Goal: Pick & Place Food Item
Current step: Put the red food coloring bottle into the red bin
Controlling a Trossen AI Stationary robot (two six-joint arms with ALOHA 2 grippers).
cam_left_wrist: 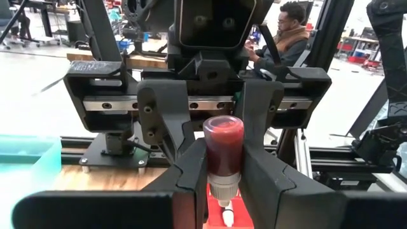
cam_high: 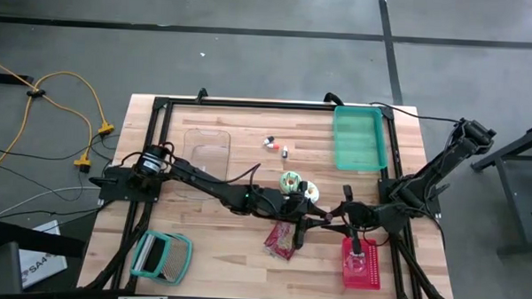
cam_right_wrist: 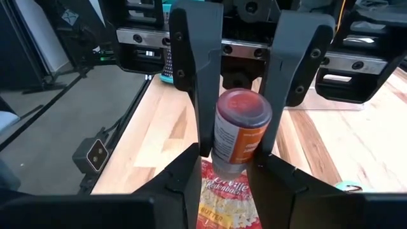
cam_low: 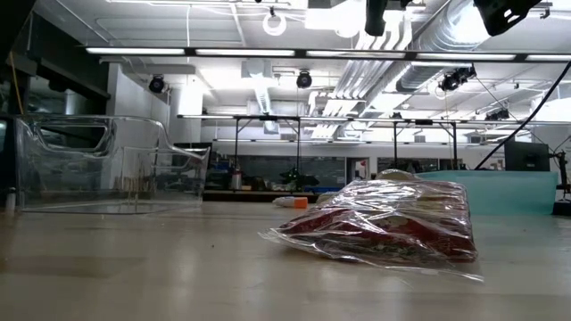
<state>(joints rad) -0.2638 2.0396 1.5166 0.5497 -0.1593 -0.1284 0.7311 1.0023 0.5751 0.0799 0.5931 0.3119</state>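
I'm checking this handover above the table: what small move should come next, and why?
Probably close the right pincer. The left one pinches the sauce bottle at its capped end, while the right pincer appears still part open around the bottle's body, so closing it before the left one lets go would likely complete the handover.

Wooden table (cam_high: 218,254) with popcorn bag (cam_high: 281,240)

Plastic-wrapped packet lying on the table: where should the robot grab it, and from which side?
Probably from straight above, pinching across the packet at its narrower width, near the middle. It lies flat on the table, so a sideways approach has nothing to get under, while its loose, crinkled wrap should bunch up easily in a pinch.
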